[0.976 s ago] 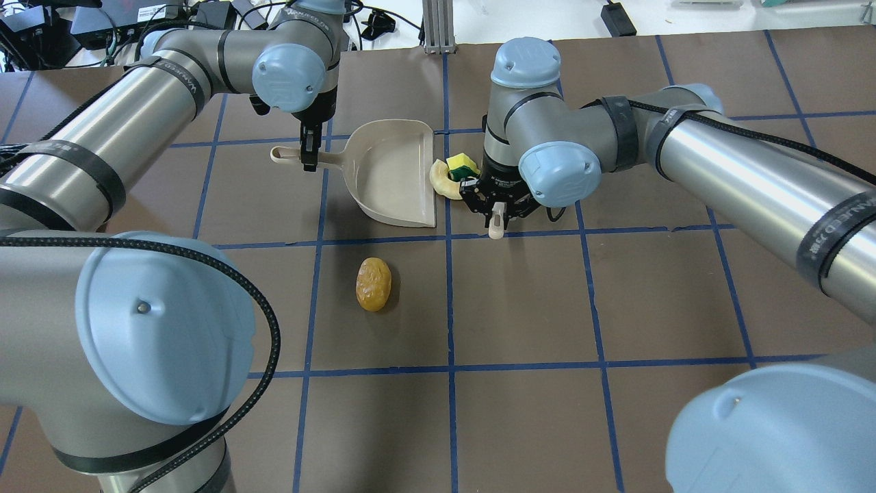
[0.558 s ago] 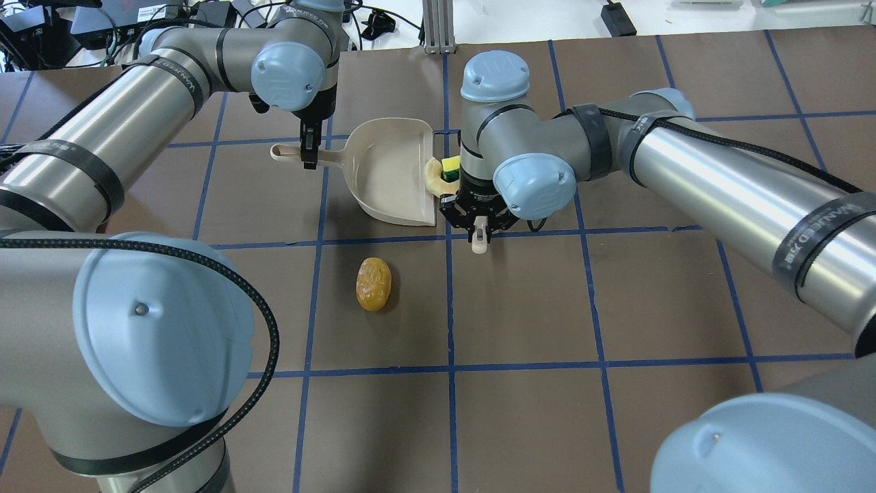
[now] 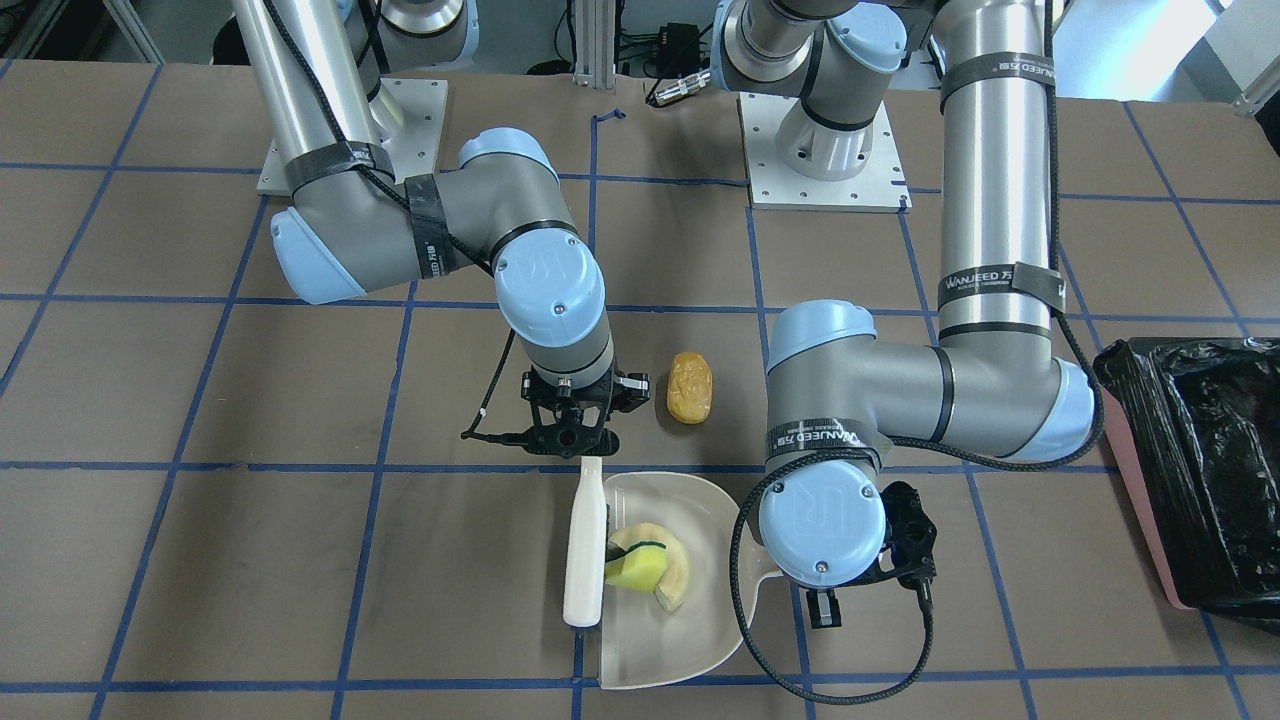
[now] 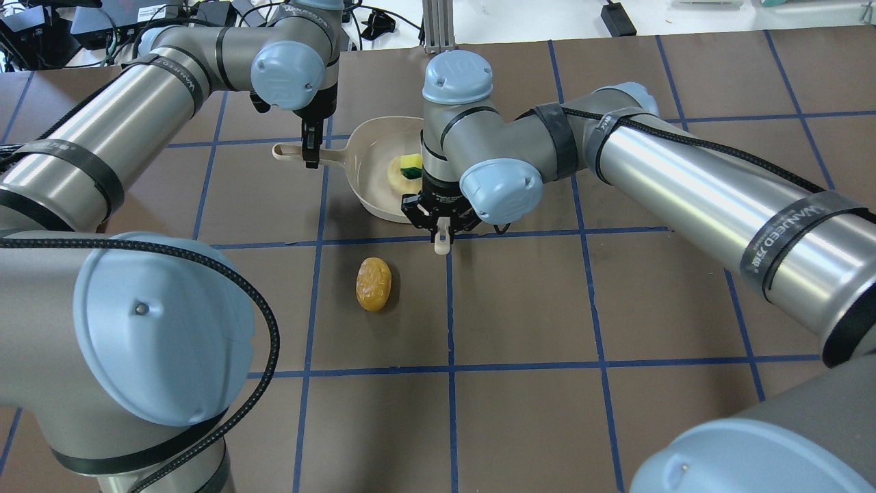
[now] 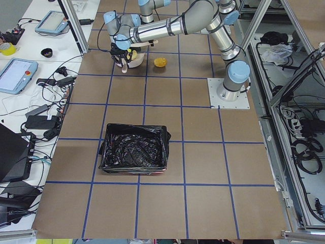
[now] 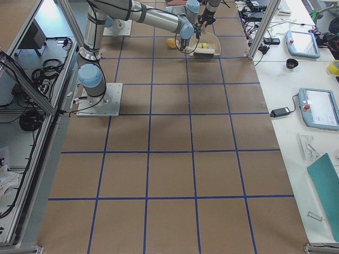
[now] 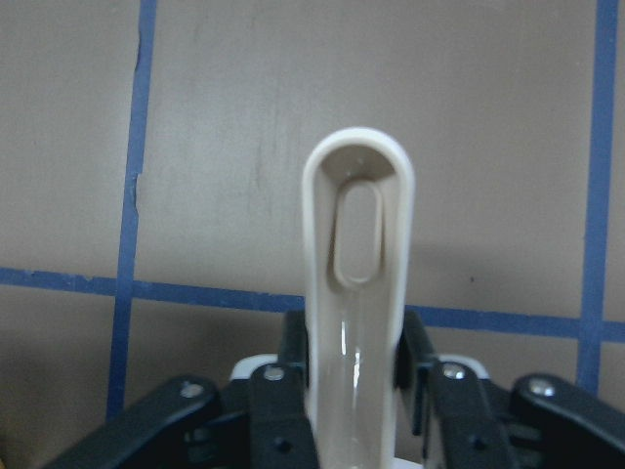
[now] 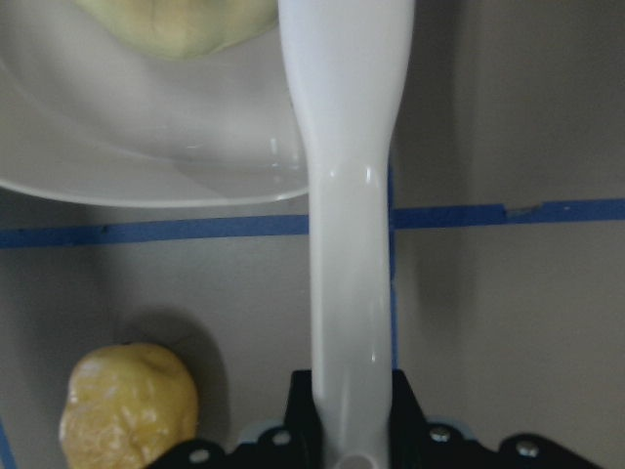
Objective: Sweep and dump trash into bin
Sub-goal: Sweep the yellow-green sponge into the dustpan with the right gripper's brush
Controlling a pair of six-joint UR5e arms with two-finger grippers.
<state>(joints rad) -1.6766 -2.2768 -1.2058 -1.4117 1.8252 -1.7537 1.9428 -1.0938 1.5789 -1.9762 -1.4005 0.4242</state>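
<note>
Left jaws clench the beige plastic dustpan (image 3: 700, 625), bracing it, while right jaws grip a white plastic paddle (image 3: 585, 550) penning the pale curved rind (image 3: 674, 578) inside.

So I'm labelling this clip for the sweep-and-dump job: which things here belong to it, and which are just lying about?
Part of the job:
- dustpan, held by the left gripper
- white sweeper, held by the right gripper
- rind and sponge piece, in the dustpan
- golden-brown lump, not yet swept
- pink bin

Lying about:
- tablet and cables on the side bench
</note>
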